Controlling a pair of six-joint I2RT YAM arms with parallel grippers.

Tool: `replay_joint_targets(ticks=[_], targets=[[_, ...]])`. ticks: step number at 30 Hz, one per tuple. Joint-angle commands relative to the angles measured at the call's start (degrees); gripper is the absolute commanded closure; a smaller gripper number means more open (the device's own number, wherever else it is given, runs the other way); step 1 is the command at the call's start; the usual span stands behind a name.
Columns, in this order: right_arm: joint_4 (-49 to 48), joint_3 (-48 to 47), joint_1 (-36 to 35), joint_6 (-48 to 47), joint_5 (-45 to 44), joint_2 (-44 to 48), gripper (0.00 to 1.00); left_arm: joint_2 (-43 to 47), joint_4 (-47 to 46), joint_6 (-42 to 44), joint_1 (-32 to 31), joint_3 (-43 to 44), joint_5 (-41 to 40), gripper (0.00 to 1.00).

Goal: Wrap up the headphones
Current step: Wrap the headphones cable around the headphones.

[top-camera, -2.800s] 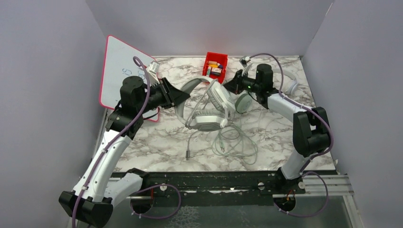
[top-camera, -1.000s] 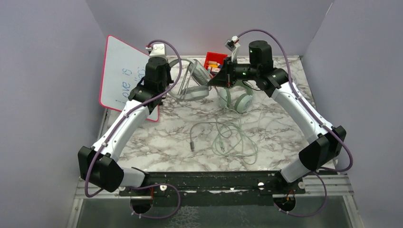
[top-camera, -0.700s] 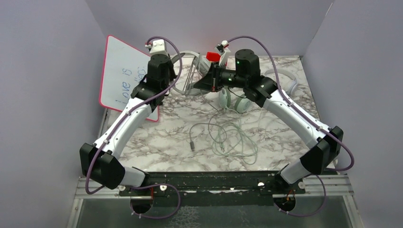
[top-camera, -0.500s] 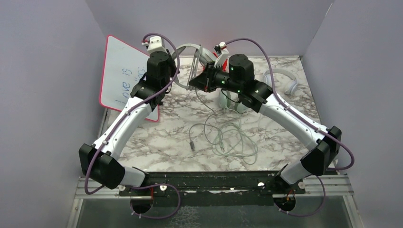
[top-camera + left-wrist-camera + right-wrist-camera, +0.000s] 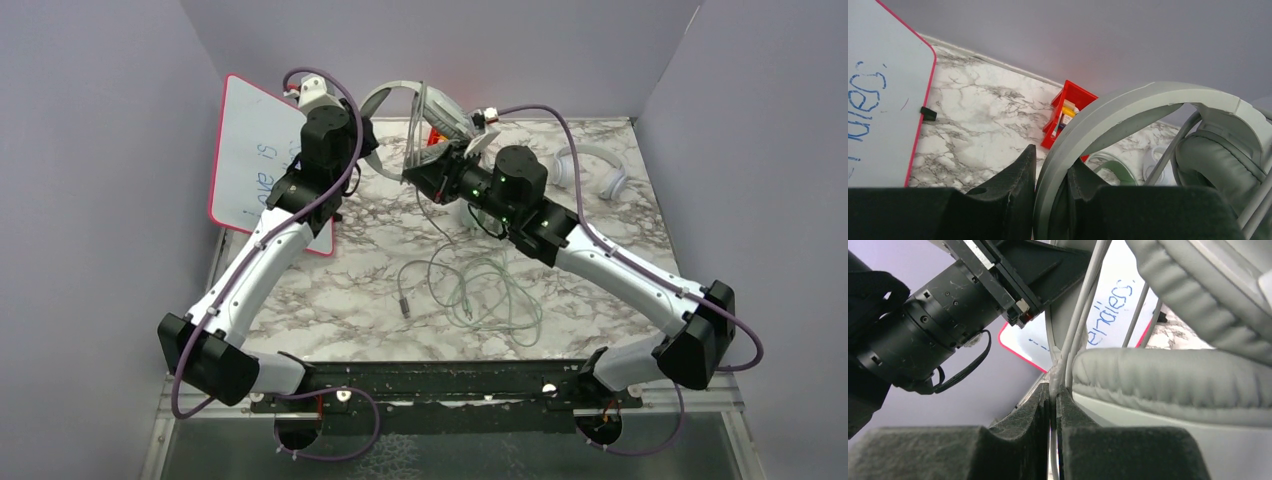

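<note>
Grey-white headset [image 5: 443, 112] lifted higher — arms [image 5: 262, 262] outstretched, converging

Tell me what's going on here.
Both arms are working on the grey-white headset, lifted above the back of the table. The left gripper is clamped on its headband, and the right gripper pinches its thin cable just under an ear cup. The rest of the cable trails down to a loose tangle on the marble. The mint-green headset and the small white headset lie on the table, untouched.
</note>
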State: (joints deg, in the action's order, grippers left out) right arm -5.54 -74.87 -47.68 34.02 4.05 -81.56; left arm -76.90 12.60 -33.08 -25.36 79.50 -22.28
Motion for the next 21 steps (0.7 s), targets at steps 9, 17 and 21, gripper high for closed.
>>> replay_joint_targets(ticks=[9,17,21], targets=[[-7.6,10.1,-2.2,1.4,4.2,5.6,0.81,3.5,-9.5,-8.3,0.4,7.1,-1.3,1.0],[-14.2,17.6,-2.2,0.0,2.4,8.2,0.75,4.1,-7.9,-11.0,0.4,11.7,1.1,1.0],[-19.7,22.6,-2.2,2.4,1.9,8.1,0.55,4.8,-6.5,-11.6,0.4,14.2,1.2,1.0]])
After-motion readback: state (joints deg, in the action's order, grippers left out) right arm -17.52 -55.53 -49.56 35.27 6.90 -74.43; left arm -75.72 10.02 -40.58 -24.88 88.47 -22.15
